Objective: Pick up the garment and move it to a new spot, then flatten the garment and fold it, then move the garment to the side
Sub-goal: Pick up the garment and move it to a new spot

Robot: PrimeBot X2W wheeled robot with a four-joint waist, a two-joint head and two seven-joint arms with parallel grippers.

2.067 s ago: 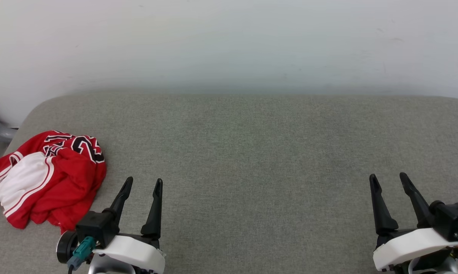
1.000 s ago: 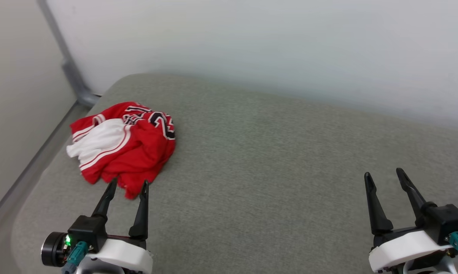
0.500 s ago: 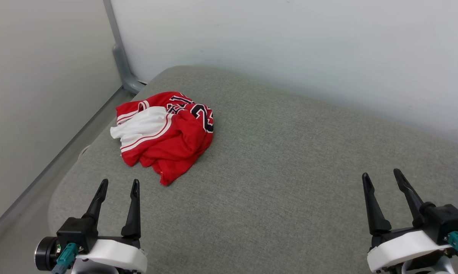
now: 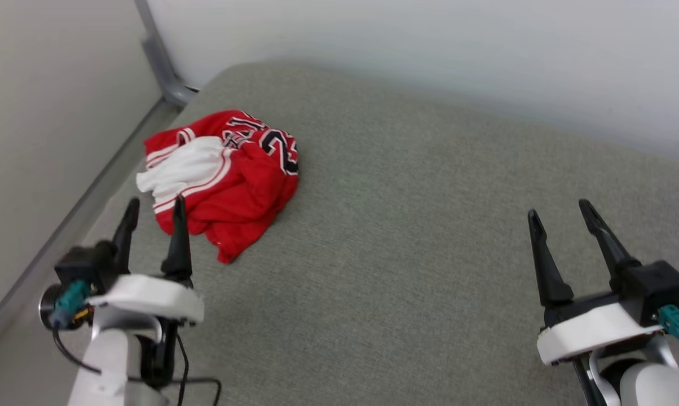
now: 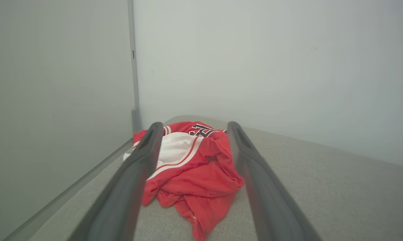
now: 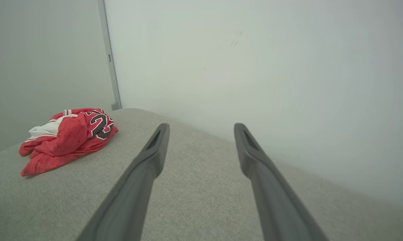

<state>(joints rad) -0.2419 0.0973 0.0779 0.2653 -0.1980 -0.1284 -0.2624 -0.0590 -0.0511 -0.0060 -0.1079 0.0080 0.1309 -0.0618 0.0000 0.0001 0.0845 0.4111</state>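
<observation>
Compared with half a second ago, my left gripper [image 4: 155, 202] is sitting higher in the head view and nearer the shirt [image 4: 232, 175]. The head camera is shifting as well, so the whole scene is sliding toward the upper left of the frame.

Nearest me, at the lower left, the left gripper is holding its two dark fingers spread apart with nothing between them. Its inner fingertip is overlapping the shirt's near left edge in the head view, but it is not touching the cloth. Looking along that gripper in the left wrist view, I am seeing the shirt [image 5: 201, 174] lying just ahead, framed between the two fingers.

At the lower right of the head view, the right gripper [image 4: 556, 207] is also standing spread and empty, hovering over bare grey cushion [image 4: 401, 237] well apart from the shirt. In the right wrist view the shirt [image 6: 67, 137] is showing far off at the middle left.

Farther out, the shirt is lying crumpled in a heap at the upper left of the head view, near the cushion's rounded far left corner. Its red body, one white sleeve with red stripes and some black lettering are facing up.

Beyond it, a grey post [image 4: 159, 62] is rising in the corner at the top left, between a pale side panel [image 4: 35, 84] and the white wall [image 4: 430, 45] running across the top.
</observation>
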